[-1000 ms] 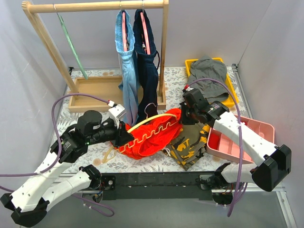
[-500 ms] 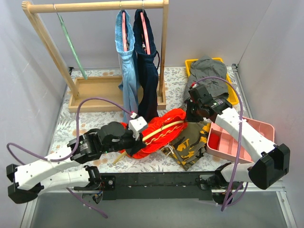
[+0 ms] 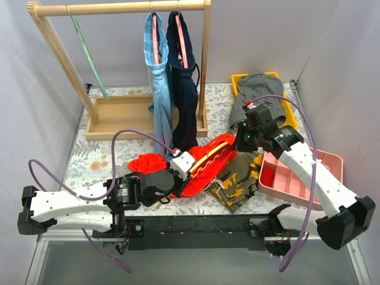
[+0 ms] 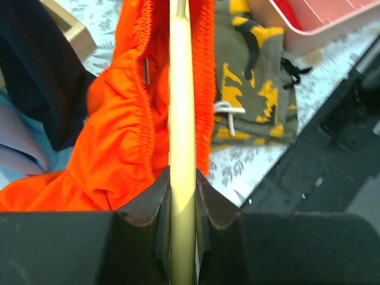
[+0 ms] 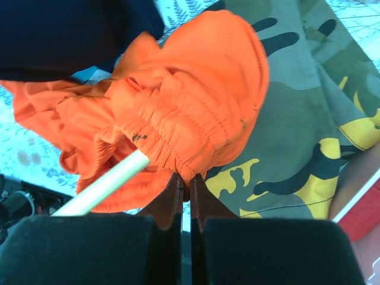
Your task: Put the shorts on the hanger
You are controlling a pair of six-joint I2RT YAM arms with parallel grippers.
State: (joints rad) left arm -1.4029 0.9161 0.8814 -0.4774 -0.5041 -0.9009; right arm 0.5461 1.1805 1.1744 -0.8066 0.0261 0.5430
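The orange-red shorts [image 3: 202, 169] lie bunched at the table's middle, with a loose part to the left [image 3: 148, 161]. The pale-yellow hanger [image 3: 209, 153] runs through their elastic waistband. My left gripper [image 3: 185, 163] is shut on the hanger's bar [image 4: 181, 119], with the shorts [image 4: 124, 136] gathered round it. My right gripper [image 3: 240, 142] is shut on the waistband's edge [image 5: 190, 127]; the hanger's bar [image 5: 104, 185] sticks out of the fabric beside its fingers. The hanger's hook is hidden.
Camouflage shorts [image 3: 237, 178] lie right of the orange-red ones, next to a pink bin [image 3: 303, 178]. Grey shorts sit in a yellow tray [image 3: 261, 89]. A wooden rack [image 3: 119, 8] at the back holds a mint-green hanger [image 3: 89, 53] and two garments on pink hangers [image 3: 172, 71].
My left arm has swung low and to the right, carrying the hanger further into the waistband. The shorts have bunched up and spread left. My right gripper has moved slightly right with the waistband.
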